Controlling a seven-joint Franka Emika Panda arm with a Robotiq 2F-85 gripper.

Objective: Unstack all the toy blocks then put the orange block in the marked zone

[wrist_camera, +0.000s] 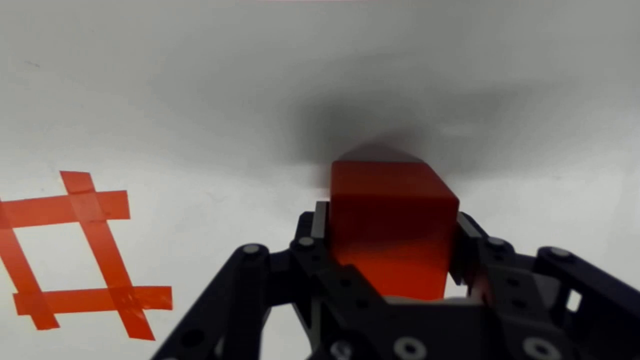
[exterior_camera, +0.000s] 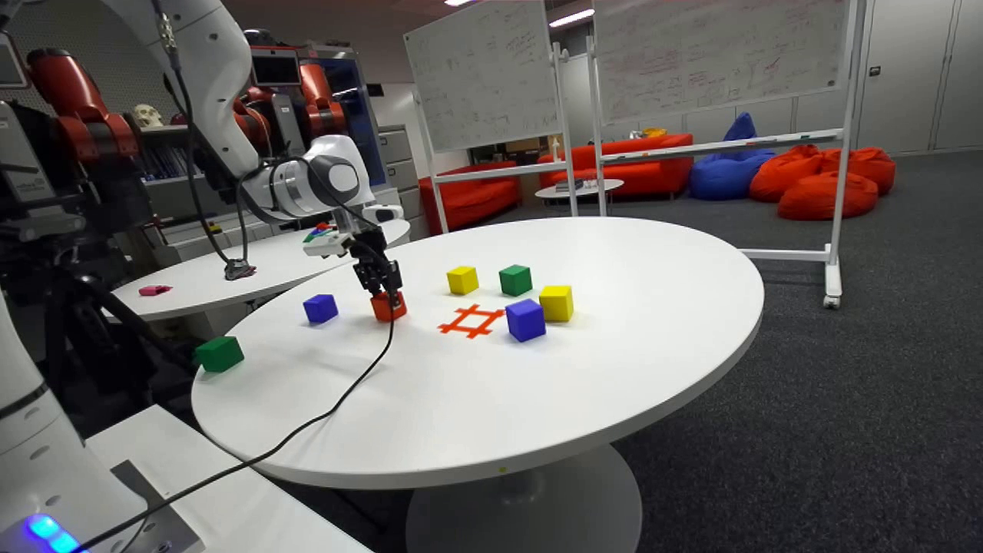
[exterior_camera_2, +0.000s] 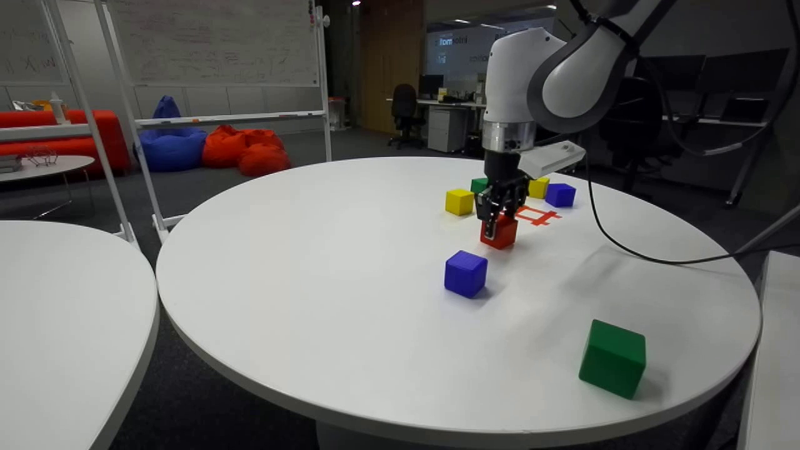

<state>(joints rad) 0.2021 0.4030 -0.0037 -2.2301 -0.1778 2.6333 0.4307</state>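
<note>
My gripper (wrist_camera: 393,220) is shut on the orange block (wrist_camera: 400,275), with one finger against each side. The block (exterior_camera: 388,309) is at or just above the white table; I cannot tell if it touches. The marked zone, a square of red-orange tape (wrist_camera: 104,250), lies to the left of the block in the wrist view. It also shows in both exterior views (exterior_camera: 485,312) (exterior_camera_2: 542,220). Two yellow blocks (exterior_camera: 462,280) (exterior_camera: 556,303), two green blocks (exterior_camera: 515,280) (exterior_camera: 220,354) and two blue blocks (exterior_camera: 526,320) (exterior_camera: 320,309) stand singly on the table, none stacked.
One green block (exterior_camera_2: 614,359) is near the edge of the round table (exterior_camera_2: 350,350). A black cable (exterior_camera: 330,415) runs from the arm over the table. A second table (exterior_camera_2: 69,325) stands alongside. A blue and a yellow block sit close beside the marked zone.
</note>
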